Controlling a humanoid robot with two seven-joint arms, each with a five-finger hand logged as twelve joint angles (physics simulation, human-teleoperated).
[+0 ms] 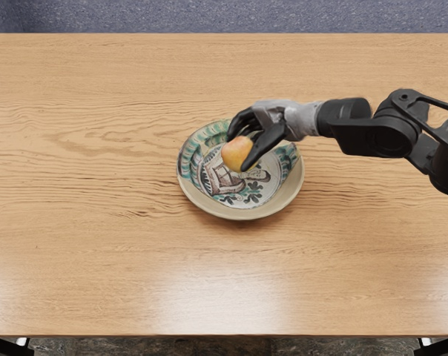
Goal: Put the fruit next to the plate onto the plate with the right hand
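A round painted plate [198, 199] with a green and dark pattern and a cream rim lies near the middle of the wooden table. An orange-yellow fruit [236, 153] hangs over the plate's centre, held in my right hand [248, 142], whose dark fingers curl around it. The right arm reaches in from the picture's right edge. I cannot tell whether the fruit touches the plate's surface or is still slightly above it. The left arm does not show.
The wooden table [98, 245] spreads wide on all sides of the plate. Its far edge runs along the top of the view, with grey floor beyond. The near edge runs along the bottom.
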